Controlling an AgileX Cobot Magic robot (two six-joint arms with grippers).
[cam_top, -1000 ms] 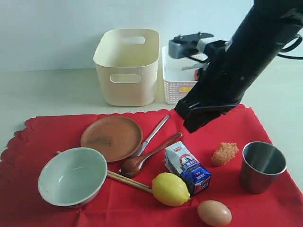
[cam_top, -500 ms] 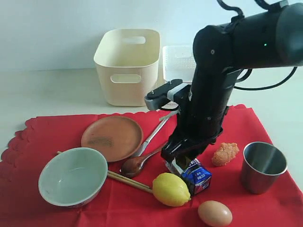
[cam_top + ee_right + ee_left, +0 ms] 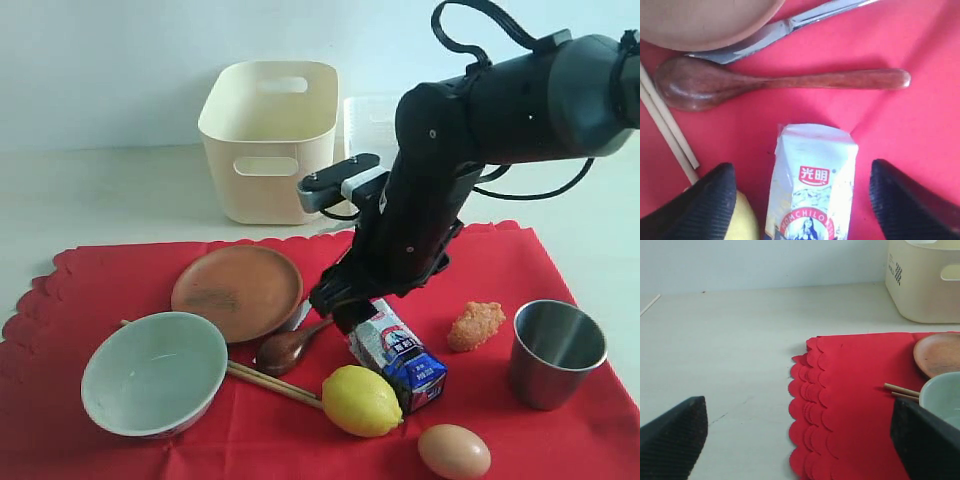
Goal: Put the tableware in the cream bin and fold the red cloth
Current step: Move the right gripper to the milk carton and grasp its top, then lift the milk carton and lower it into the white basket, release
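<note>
Right gripper [image 3: 800, 205] spread wide, nothing held, straddling milk carton [image 3: 812, 160] beside spoon [image 3: 765, 82]. Left gripper [image 3: 800, 440] spread wide too, empty, by cloth [image 3: 855, 405] edge. Bowl [image 3: 152, 372], plate [image 3: 236, 290], cup [image 3: 555, 350], chopsticks [image 3: 272, 383] all on cloth; bin [image 3: 268, 140] stands behind it, off the cloth.

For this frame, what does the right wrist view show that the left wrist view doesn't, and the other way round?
Only the right wrist view: the dark wooden spoon, the slim metal utensil, the milk carton seen between the right gripper's open jaws, and an edge of the lemon.
Only the left wrist view: the cream bin, the bowl, bare table and the red cloth's scalloped edge, with the left gripper's jaws open on nothing.
Both: the red cloth, the brown plate and the chopsticks.
</note>
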